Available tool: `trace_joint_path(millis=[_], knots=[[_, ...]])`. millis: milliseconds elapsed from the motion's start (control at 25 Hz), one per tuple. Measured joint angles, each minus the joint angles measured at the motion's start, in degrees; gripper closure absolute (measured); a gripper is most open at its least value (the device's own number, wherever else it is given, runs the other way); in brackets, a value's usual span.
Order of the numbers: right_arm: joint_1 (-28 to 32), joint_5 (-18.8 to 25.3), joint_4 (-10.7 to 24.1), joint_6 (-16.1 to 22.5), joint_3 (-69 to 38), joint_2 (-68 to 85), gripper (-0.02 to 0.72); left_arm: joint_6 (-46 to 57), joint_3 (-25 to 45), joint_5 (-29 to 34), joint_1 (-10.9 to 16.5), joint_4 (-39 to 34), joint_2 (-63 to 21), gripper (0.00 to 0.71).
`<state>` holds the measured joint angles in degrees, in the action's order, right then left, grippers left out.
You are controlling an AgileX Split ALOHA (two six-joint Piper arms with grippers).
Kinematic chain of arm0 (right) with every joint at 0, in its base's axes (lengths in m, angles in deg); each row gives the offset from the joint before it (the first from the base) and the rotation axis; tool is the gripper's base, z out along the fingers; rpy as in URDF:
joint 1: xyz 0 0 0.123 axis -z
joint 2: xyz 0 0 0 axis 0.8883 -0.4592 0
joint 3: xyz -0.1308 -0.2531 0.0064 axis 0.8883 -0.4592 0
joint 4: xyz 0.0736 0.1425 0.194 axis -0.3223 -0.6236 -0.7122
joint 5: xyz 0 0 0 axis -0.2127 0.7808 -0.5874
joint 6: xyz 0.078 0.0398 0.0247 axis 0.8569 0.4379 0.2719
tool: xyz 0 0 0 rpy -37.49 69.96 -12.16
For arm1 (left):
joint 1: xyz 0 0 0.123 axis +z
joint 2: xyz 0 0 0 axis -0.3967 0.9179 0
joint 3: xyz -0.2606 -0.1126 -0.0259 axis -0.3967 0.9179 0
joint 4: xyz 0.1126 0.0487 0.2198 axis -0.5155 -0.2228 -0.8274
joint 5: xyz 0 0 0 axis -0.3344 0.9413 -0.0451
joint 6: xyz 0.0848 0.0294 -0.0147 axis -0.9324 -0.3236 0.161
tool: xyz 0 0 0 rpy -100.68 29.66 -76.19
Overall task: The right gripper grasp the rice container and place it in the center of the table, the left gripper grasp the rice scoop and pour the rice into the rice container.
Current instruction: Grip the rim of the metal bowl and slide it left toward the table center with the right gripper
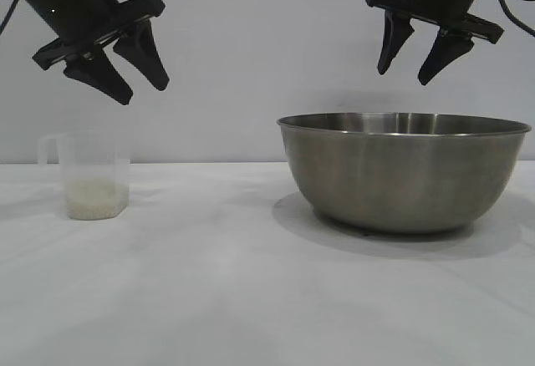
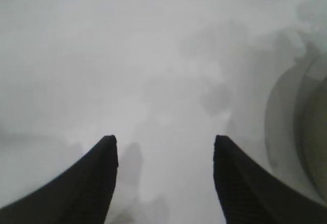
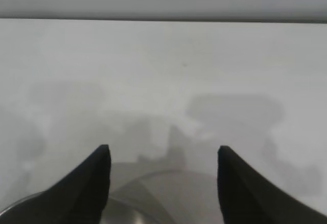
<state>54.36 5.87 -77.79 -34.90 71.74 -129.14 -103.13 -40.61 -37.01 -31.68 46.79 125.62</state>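
Note:
The rice container (image 1: 404, 170), a large steel bowl, stands on the white table (image 1: 217, 291) at the right. My right gripper (image 1: 404, 73) hangs open well above its rim, holding nothing; the right wrist view shows the bowl's rim (image 3: 153, 193) between and below the fingers. The rice scoop (image 1: 92, 174), a clear plastic cup with a handle, stands at the left with a low layer of rice (image 1: 96, 200) in it. My left gripper (image 1: 146, 92) is open in the air above the scoop, empty. In the left wrist view the left gripper (image 2: 164, 142) looks down on bare table, with the bowl's edge (image 2: 306, 127) at one side.
A plain pale wall stands behind the table. Bare tabletop lies between the scoop and the bowl and across the front.

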Motion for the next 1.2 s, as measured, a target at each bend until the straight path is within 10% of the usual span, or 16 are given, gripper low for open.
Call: trace_joint_path(millis=[920,1200], knots=[[0.0,2.3,0.6,0.0,0.0,0.0,0.325,0.0,0.0,1.7,0.0,-1.5,0.0,0.312],[0.1,8.1,5.4,0.0,0.0,2.9,0.325,0.0,0.0,1.7,0.0,-1.5,0.0,0.312]])
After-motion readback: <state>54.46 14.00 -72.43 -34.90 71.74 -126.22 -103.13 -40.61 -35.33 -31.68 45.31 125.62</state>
